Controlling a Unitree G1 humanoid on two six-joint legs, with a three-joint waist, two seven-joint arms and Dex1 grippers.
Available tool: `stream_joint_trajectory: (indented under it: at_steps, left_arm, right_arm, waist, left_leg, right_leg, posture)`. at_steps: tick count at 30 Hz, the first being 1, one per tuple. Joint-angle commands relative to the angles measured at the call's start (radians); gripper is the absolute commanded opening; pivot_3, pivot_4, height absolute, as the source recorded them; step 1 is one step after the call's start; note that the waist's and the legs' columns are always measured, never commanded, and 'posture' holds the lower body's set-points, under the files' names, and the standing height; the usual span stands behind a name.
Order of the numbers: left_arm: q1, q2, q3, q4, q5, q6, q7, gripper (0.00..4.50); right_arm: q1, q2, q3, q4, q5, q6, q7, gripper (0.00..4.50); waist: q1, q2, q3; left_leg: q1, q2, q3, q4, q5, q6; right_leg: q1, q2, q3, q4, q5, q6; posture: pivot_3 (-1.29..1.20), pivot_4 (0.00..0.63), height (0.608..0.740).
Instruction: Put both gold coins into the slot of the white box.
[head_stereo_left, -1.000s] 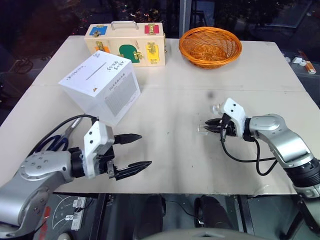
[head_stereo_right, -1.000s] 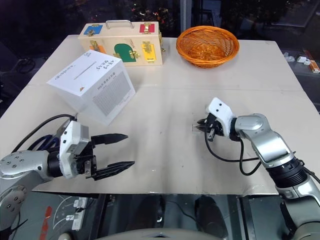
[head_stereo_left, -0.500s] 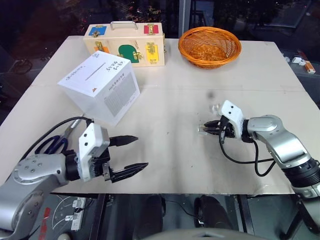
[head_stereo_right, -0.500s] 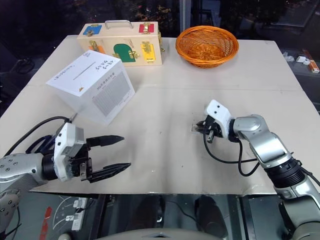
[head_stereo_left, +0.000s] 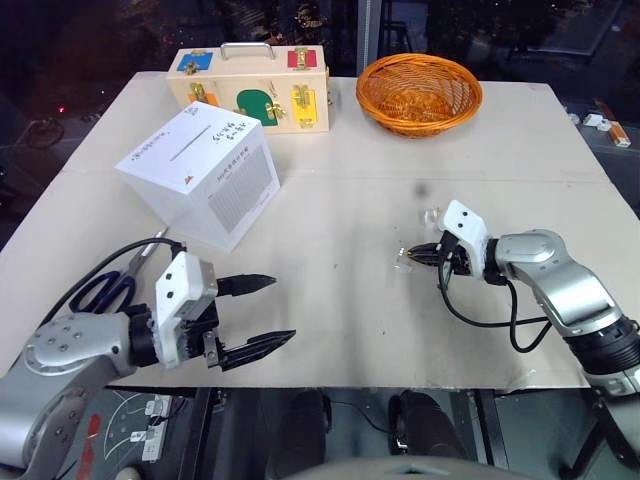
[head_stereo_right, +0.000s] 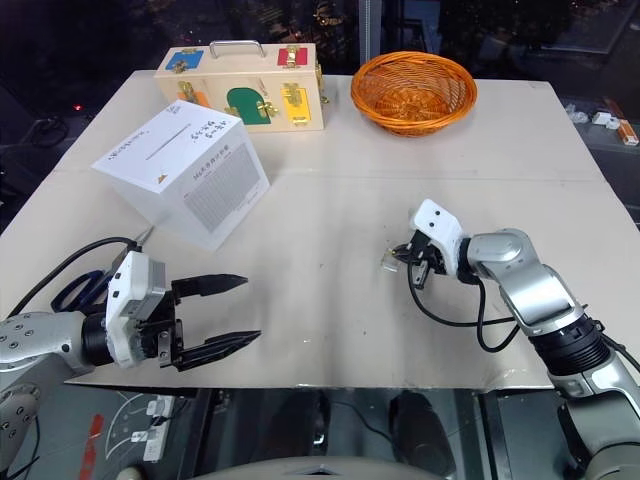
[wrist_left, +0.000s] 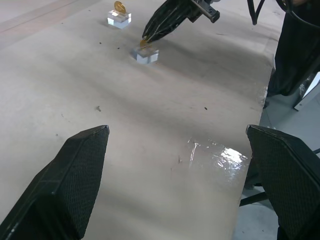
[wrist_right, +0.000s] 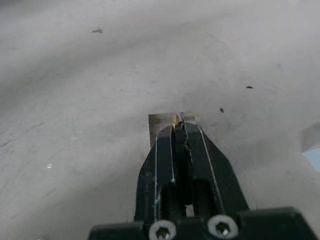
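Pale surface (head_stereo_left: 340, 200) carries everything. Nearest, the left hand (head_stereo_left: 255, 318) hovers with fingers spread. Farther right, the right hand (wrist_left: 146, 40) pinches a gold coin (wrist_left: 143, 42) above a clear block (wrist_left: 145, 54); beyond, another coin (wrist_left: 119, 7). Far left, the white box (head_stereo_left: 200, 172).

An orange wicker basket (head_stereo_left: 420, 92) sits beside a wooden latch case (head_stereo_left: 252, 90).

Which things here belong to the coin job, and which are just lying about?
Job:
- gold coin pinched in the right gripper, over a clear block
- second gold coin
- white box, slot

Lying about:
- wooden latch case
- orange basket
- blue-handled scissors
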Motion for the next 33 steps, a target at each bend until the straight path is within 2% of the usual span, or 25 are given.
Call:
stream_joint_trajectory:
  at_steps: [1, 4, 7, 16, 17, 18, 19, 21, 25, 28, 30, 33]
  left_arm:
    - [0.004, 0.001, 0.025, -0.016, -0.023, -0.017, -0.004, 4.5]
    - [-0.016, -0.007, 0.017, -0.019, -0.054, 0.004, 0.017, 4.5]
    - [-0.063, -0.019, 0.014, -0.018, -0.144, 0.06, 0.075, 4.5]
    - [-0.289, -0.013, -0.02, 0.077, -0.538, 0.269, 0.294, 4.5]
    - [-0.347, -0.027, -0.046, 0.114, -0.619, 0.286, 0.335, 4.5]
    - [-0.405, -0.044, -0.078, 0.142, -0.666, 0.299, 0.354, 4.1]
    - [-0.461, -0.062, -0.112, 0.166, -0.687, 0.306, 0.367, 3.93]
    - [-0.567, -0.11, -0.18, 0.214, -0.69, 0.316, 0.39, 3.23]
    - [-0.723, -0.197, -0.269, 0.308, -0.685, 0.336, 0.396, 3.23]
    - [-0.792, -0.231, -0.312, 0.347, -0.639, 0.342, 0.348, 2.53]
    - [-0.825, -0.247, -0.331, 0.366, -0.615, 0.339, 0.328, 1.63]
    - [-0.867, -0.264, -0.34, 0.398, -0.603, 0.346, 0.292, 1.63]
  right_arm:
    - [0.002, -0.01, -0.035, -0.005, 0.002, -0.006, 0.001, 0.02]
    - [-0.003, -0.01, -0.042, 0.001, 0.008, -0.004, 0.002, 0.02]
    - [-0.006, 0.0, -0.086, -0.014, 0.056, 0.035, 0.003, 0.02]
    - [-0.043, 0.048, -0.336, -0.151, 0.415, 0.349, 0.003, 0.02]
    - [-0.058, 0.059, -0.376, -0.186, 0.489, 0.404, -0.006, 0.02]
    - [-0.079, 0.072, -0.415, -0.224, 0.567, 0.456, -0.022, 0.0]
    - [-0.103, 0.088, -0.453, -0.254, 0.641, 0.51, -0.048, 0.0]
    - [-0.143, 0.113, -0.503, -0.297, 0.751, 0.586, -0.104, 0.0]
    - [-0.205, 0.137, -0.564, -0.34, 0.938, 0.68, -0.226, 0.0]
    - [-0.24, 0.137, -0.586, -0.342, 1.067, 0.707, -0.319, 0.0]
    - [-0.249, 0.123, -0.584, -0.344, 1.128, 0.708, -0.367, 0.0]
    - [-0.254, 0.094, -0.577, -0.351, 1.207, 0.694, -0.431, 0.0]
  waist:
    - [0.0, 0.0, 0.0]
    - [0.0, 0.0, 0.0]
    - [0.001, 0.0, 0.0]
    - [-0.001, 0.0, 0.001]
    - [-0.001, 0.0, 0.001]
    - [0.0, 0.0, 0.001]
    - [0.001, 0.0, 0.001]
    - [0.004, 0.0, 0.001]
    - [0.003, 0.0, 0.001]
    - [-0.002, 0.0, 0.001]
    - [-0.004, 0.0, 0.001]
    - [-0.003, 0.0, 0.001]
  left_leg:
    - [0.0, 0.0, 0.0, 0.0, 0.0, 0.0]
    - [0.0, 0.0, 0.0, 0.0, 0.0, 0.0]
    - [0.0, 0.0, 0.0, 0.0, 0.0, 0.0]
    - [0.0, 0.0, -0.004, 0.0, 0.0, 0.0]
    - [0.0, 0.0, -0.004, 0.0, 0.0, 0.0]
    - [0.0, 0.0, -0.004, 0.0, 0.0, 0.0]
    - [0.0, 0.0, -0.005, 0.0, 0.0, 0.0]
    - [-0.001, 0.0, -0.004, 0.0, 0.0, 0.0]
    - [-0.001, -0.001, -0.003, 0.0, 0.0, 0.0]
    - [-0.001, -0.001, -0.002, 0.0, 0.0, 0.0]
    - [-0.001, -0.001, -0.002, 0.0, 0.0, 0.0]
    - [-0.001, -0.001, -0.002, -0.001, 0.0, 0.0]
  right_leg:
    - [0.0, 0.0, 0.0, 0.0, 0.0, 0.0]
    - [0.0, 0.0, 0.0, 0.0, 0.0, 0.0]
    - [0.0, 0.0, 0.0, 0.0, 0.0, 0.0]
    - [0.0, 0.0, -0.001, 0.001, 0.0, 0.0]
    - [0.0, 0.0, -0.001, 0.001, 0.0, 0.0]
    - [0.0, 0.0, 0.0, 0.001, 0.0, 0.0]
    - [0.001, 0.0, 0.0, 0.001, 0.0, 0.0]
    - [0.001, 0.0, -0.002, 0.001, 0.0, 0.0]
    - [0.001, 0.0, -0.003, 0.0, 0.0, 0.0]
    - [0.001, 0.0, -0.002, 0.0, 0.0, 0.0]
    - [0.0, 0.0, -0.001, 0.0, 0.0, 0.0]
    - [0.0, 0.001, -0.001, 0.0, 0.0, 0.0]
  posture:
    - [0.0, 0.15, 0.726]
    - [0.0, 0.15, 0.726]
    - [0.0, 0.15, 0.726]
    - [0.0, 0.15, 0.726]
    - [0.0, 0.15, 0.726]
    - [0.0, 0.15, 0.726]
    - [0.0, 0.15, 0.726]
    - [0.0, 0.15, 0.726]
    - [0.0, 0.15, 0.726]
    - [0.0, 0.15, 0.726]
    - [0.0, 0.15, 0.726]
    - [0.0, 0.15, 0.726]
